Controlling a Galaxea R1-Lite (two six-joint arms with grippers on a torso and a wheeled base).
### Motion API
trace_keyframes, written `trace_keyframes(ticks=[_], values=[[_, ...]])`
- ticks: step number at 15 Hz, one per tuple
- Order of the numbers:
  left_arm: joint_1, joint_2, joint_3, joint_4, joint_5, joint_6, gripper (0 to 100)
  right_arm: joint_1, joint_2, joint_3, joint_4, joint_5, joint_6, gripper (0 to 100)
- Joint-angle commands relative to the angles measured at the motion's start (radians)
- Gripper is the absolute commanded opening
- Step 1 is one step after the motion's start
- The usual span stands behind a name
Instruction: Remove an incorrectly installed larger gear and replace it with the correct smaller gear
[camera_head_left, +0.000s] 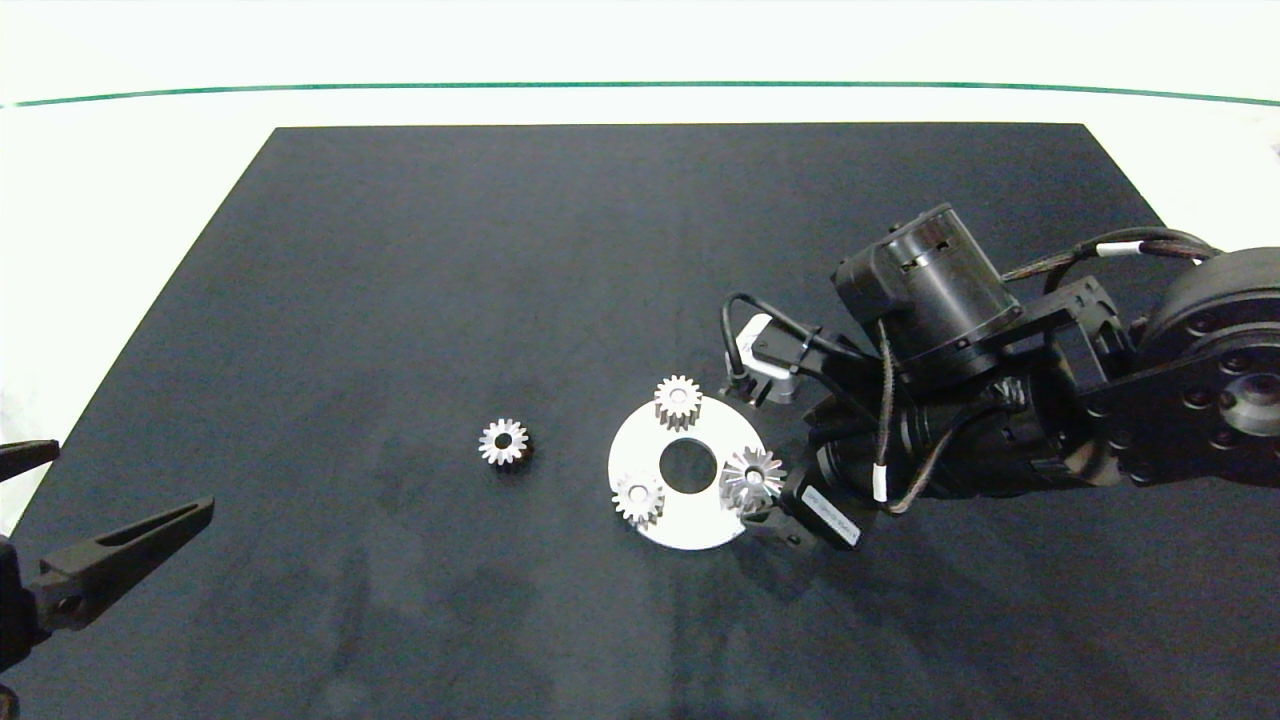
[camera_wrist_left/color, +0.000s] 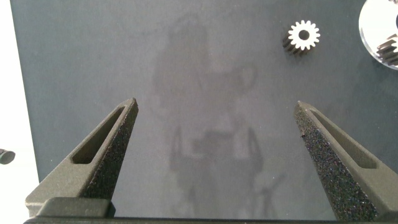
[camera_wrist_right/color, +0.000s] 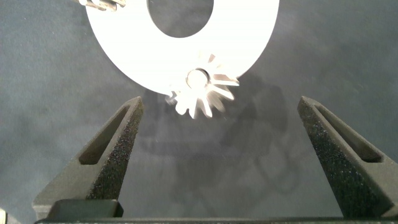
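My right gripper (camera_wrist_right/color: 214, 134) reaches low to the white ring plate (camera_head_left: 660, 525), fingers spread wide, just short of the larger gear (camera_head_left: 751, 478) sitting flat on the plate's near edge, axis upright. The white label on my wrist is unreadable. The smaller gear (camera_head_left: 503, 442) lies left of the plate. My left gripper (camera_wrist_left/color: 214, 121) hangs spread, well away.

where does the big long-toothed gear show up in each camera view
Head view: the larger gear sits on the white disc's right edge, just ahead of the right gripper.
Right wrist view: it lies ahead of the open fingers, centred.
Left wrist view: not in it.
Shared landmark: the white disc.
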Motion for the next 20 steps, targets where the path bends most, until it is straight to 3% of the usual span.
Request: trace_keyframes(ticks=[1, 7, 11, 20], values=[[-0.001, -0.002, 0.001, 0.001, 0.001, 0.001, 100, 0.019, 0.053, -0.028, 0.001, -0.024, -0.003, 100], [-0.001, -0.001, 0.001, 0.001, 0.001, 0.001, 100, 0.040, 0.111, -0.076, 0.001, -0.060, -0.003, 100], [-0.001, -0.001, 0.003, 0.001, 0.002, 0.001, 100, 0.043, 0.117, -0.081, 0.001, -0.063, -0.003, 100], [0.001, -0.004, 0.007, 0.001, 0.002, 0.001, 100, 0.039, 0.138, -0.100, 0.000, -0.060, 0.014, 82]])
